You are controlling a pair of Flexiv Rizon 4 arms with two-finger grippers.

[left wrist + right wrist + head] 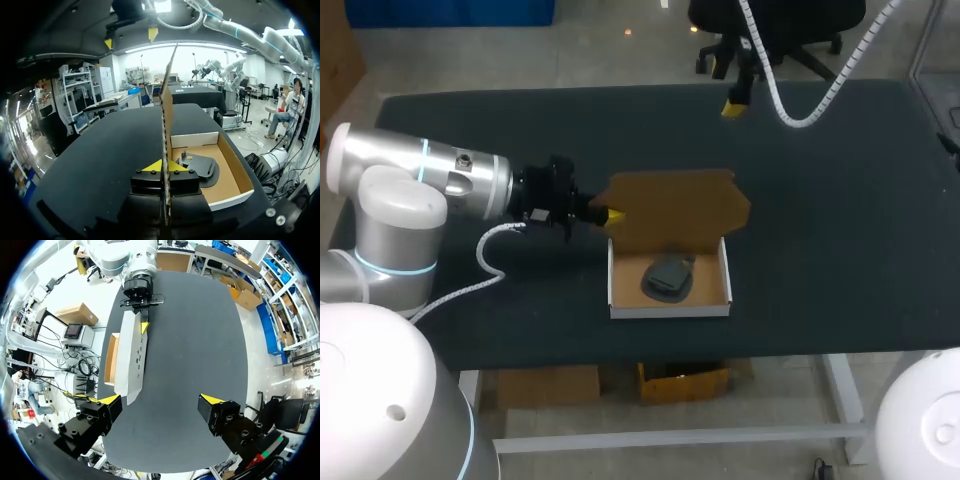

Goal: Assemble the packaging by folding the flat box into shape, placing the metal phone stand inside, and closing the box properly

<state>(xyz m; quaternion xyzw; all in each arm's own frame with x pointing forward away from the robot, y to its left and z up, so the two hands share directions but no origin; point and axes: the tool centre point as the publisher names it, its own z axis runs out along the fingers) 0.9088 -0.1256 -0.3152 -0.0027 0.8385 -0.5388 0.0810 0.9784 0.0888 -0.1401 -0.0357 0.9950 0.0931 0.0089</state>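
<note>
Where my left arm (pixel 420 175) comes in level over the dark table (pixel 840 200), it points straight at the box (pixel 670 310), with its wrist just off the box's left rear corner. The left gripper (pixel 612 214) is closed down narrow on the left edge of the lid (pixel 675 205). In the left wrist view one yellow tip presses on each face of the brown card (pixel 167 105), which runs edge-on up between the fingers (pixel 152 166). The lid stands upright along the box's back wall, hinged there, and it rises above the tray.

The box itself lies open on the table, brown inside in the head view, with its low walls (pixel 235 197) folded up. The dark metal phone stand (pixel 668 278) lies inside it on the floor, a little left of the box's middle and near the back wall (pixel 200 167).

The right gripper (pixel 160 399) hangs well beyond the box's far side, high over the table. Its two fingers are spread wide apart with nothing between them. From there the lid (pixel 132 360) shows as a pale upright sheet.
</note>
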